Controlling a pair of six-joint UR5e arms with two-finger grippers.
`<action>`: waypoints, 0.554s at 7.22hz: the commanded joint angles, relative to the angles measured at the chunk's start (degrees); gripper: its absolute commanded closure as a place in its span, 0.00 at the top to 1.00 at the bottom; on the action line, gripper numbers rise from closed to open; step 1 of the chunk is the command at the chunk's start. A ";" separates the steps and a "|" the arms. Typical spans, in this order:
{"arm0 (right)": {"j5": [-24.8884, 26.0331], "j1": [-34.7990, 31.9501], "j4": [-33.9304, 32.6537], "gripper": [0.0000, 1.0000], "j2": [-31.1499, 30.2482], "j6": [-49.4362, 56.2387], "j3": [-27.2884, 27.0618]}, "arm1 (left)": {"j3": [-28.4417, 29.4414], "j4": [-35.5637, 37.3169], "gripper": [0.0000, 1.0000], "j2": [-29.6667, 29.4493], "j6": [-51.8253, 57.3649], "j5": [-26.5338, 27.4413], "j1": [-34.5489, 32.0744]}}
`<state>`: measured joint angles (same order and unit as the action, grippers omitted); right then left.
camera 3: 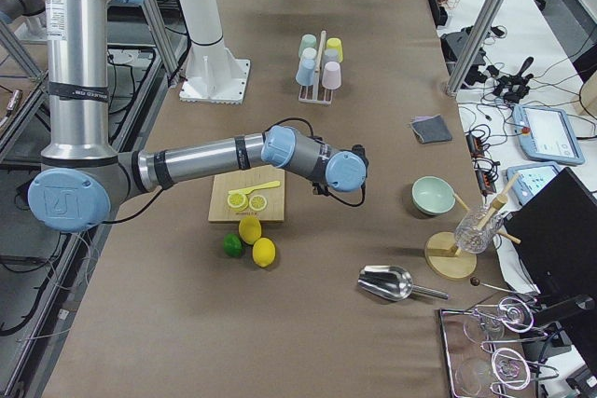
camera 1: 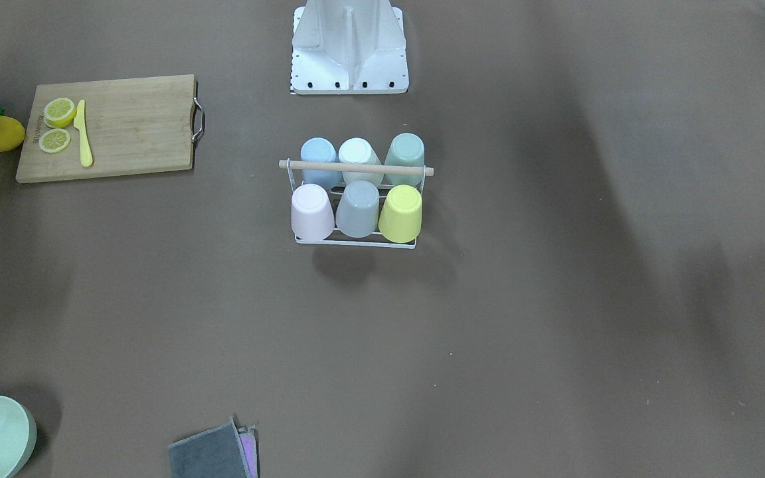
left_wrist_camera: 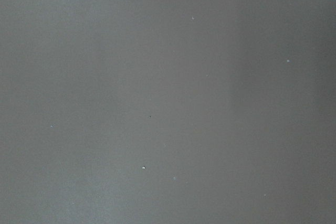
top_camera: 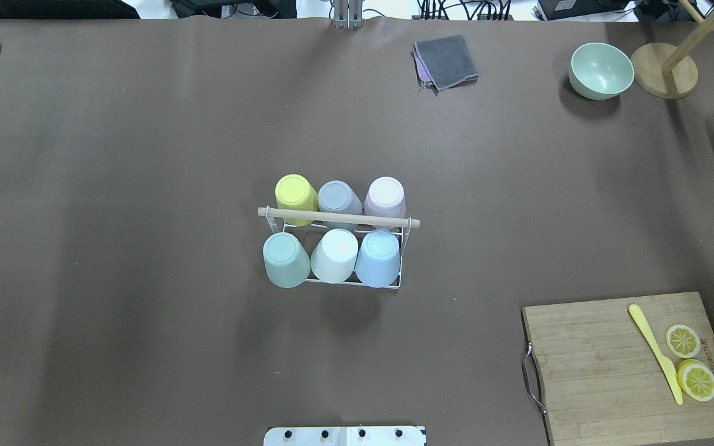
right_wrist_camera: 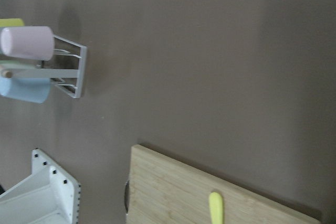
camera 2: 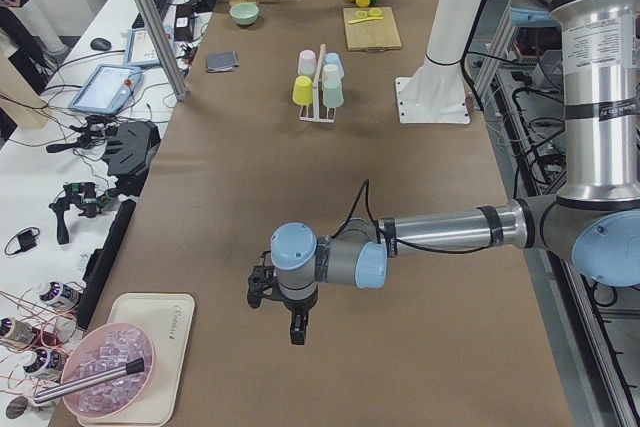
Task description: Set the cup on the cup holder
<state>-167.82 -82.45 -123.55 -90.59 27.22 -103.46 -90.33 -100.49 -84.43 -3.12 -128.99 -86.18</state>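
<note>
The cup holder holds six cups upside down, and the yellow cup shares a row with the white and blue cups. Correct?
The row is wrong. The cup holder holds six cups upside down, but the yellow cup shares a row with the grey cup and the pink cup, as the overhead exterior view shows.

Left arm (camera 2: 440, 229): near, large one in left-side view. Upright column at right edge of frame, forearm stretched level across lower middle. Left wrist (camera 2: 320, 267) bent at forearm end, left claw (camera 2: 297, 333) pointing straight down; jaw state unreadable from this angle.
Right arm (camera 3: 196, 160): near one in right-side view. Column at left edge, forearm reaching level to frame centre. Right wrist (camera 3: 340, 168) at its end; right claw hidden behind wrist, state unreadable.
</note>
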 commanded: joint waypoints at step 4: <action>24.01 -2.72 0.15 1.00 7.01 -8.94 5.97 | 0.86 -0.85 0.97 -2.41 0.40 -0.12 -0.04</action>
<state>-147.47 -85.11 -123.73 -84.23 19.53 -98.81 -89.71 -101.10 -86.85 -2.90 -129.11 -86.22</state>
